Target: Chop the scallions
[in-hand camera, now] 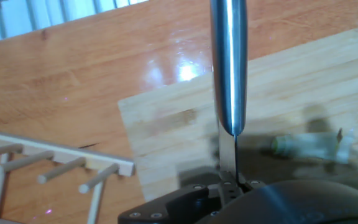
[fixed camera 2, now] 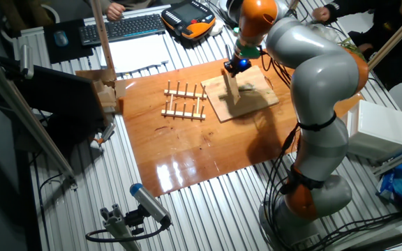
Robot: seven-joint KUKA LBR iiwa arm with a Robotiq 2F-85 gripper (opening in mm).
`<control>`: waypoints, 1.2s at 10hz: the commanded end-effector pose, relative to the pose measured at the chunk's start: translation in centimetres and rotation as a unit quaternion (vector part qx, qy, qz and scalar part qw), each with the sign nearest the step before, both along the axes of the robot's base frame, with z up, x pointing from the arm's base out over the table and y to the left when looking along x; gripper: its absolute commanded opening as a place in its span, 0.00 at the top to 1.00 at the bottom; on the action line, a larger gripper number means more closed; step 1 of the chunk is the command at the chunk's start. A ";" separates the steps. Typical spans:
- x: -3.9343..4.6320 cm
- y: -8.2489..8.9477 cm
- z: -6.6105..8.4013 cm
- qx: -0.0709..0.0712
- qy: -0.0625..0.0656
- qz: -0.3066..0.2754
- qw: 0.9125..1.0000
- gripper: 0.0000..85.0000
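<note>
Looking along the fingers in the hand view, the nearest thing is the dark gripper [in-hand camera: 229, 186] body at the bottom edge, clamped on a knife [in-hand camera: 229, 62] whose steel handle rises up the middle of the picture. The jaws themselves are mostly hidden, but they are almost shut, with the blade seated between them. Just beyond lies the wooden board [in-hand camera: 166, 124], and on it, to the right of the blade and apart from it, one pale scallion piece [in-hand camera: 306, 146] with a greenish cut end. It looks light, soft and round, so it would likely roll or skid under a glancing edge; a straight downward press across its middle seems safest — nothing pins it down. Farther off on the table [fixed camera 2: 187, 160] lies a wooden peg rack [fixed camera 2: 184, 101], left of the board.
</note>
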State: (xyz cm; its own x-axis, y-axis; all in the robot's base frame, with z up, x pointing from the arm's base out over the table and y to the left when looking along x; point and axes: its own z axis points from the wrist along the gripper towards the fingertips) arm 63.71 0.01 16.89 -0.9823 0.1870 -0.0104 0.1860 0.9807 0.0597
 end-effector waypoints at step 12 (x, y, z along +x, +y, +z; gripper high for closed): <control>0.40 -0.5 -0.5 0.013 -0.018 -0.011 1.000 1.00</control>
